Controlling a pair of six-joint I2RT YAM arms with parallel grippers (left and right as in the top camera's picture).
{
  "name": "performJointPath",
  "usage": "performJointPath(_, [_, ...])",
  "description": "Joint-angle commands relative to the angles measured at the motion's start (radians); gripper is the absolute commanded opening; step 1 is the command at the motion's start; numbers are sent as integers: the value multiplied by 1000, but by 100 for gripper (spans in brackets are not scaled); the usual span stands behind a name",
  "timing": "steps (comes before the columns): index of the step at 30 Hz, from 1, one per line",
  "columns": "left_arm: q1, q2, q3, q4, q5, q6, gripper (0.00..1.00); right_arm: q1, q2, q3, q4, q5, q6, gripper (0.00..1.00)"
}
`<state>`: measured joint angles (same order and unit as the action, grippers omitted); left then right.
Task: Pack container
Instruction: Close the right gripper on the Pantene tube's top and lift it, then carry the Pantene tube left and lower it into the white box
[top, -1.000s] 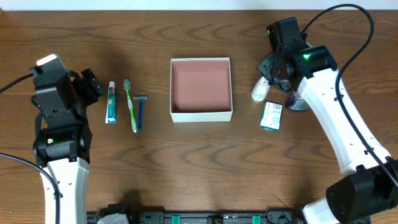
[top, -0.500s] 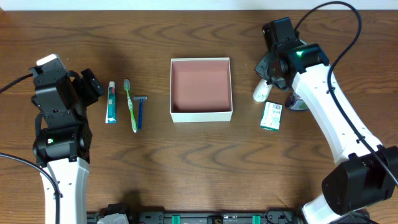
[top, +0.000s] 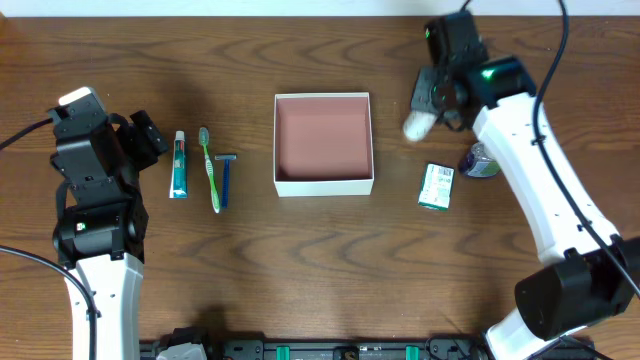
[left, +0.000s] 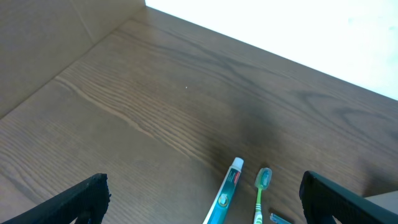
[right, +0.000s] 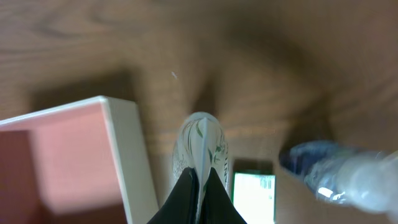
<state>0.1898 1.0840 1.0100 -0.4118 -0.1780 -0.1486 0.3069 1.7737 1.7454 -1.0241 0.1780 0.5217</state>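
white tube (top: 418, 124) in the right claw (right: 199, 186), just beside the container (top: 324, 185)

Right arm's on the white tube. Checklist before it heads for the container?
1. Right gripper shut on white tube: ok.
2. Tube lifted off table: cannot tell.
3. Container lidless, floor bare: ok.
4. Nothing between tube and container: ok.
5. Left gripper open, beside toothpaste, far from the container: ok.

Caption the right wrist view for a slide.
Right hand shut on a white tube beside the box wall, carton and bottle nearby.
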Motion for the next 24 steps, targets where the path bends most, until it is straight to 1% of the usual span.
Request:
performJointPath(1, [5,0,23,0,10,17,98,6,-23,181,-26,-92,-160,1])
performJointPath(3, [5,0,23,0,10,17,98,9,-23,249,-60,-190,-180,1])
performJointPath(7, [5,0,23,1,10,17,98,29,-23,335,-124,-312,-179,1])
performJointPath(12, [5,0,23,0,10,17,98,80,-22,348,-151,-418,-181,1])
performJointPath(19, [5,0,23,0,10,17,98,177,-21,347,-144,-409,-198,1])
performJointPath(24, [5,0,23,0,10,17,98,236,-6,327,-95,-389,-197,1])
